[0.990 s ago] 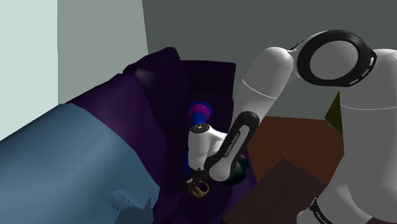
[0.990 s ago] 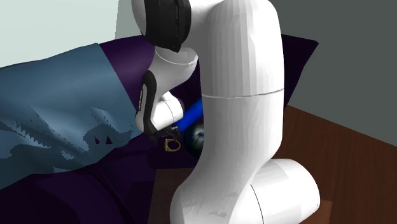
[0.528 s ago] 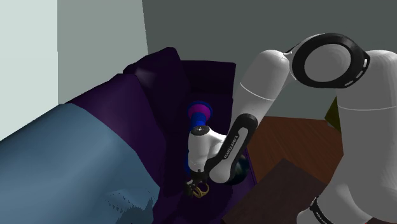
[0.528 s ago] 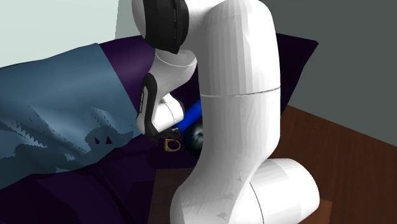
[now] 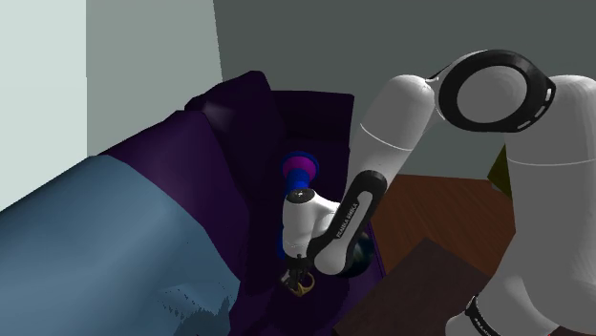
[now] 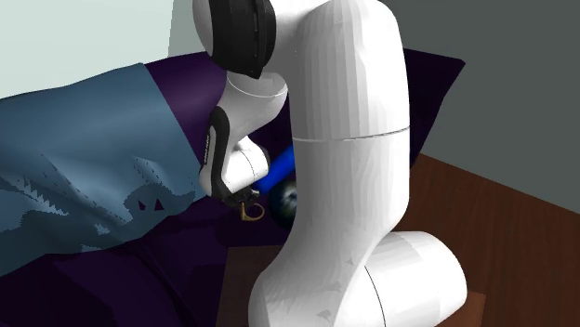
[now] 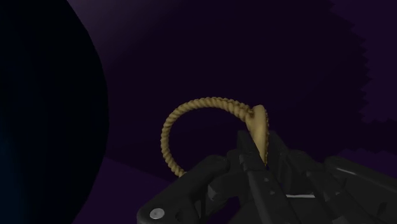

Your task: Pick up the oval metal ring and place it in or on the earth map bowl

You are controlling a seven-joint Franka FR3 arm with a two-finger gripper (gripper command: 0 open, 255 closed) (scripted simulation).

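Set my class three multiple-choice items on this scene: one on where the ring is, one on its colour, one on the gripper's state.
1. The ring is over:
A the purple cover
B a white table
C a green rug

2. The ring's colour is:
A silver
B golden tan
C red

3. The gripper is:
A open wide
B shut on nothing
C shut on the ring

Key:
1 A, purple lies all around the ring.
2 B, its twisted band is tan.
3 C, the fingers clasp the ring's flat end.
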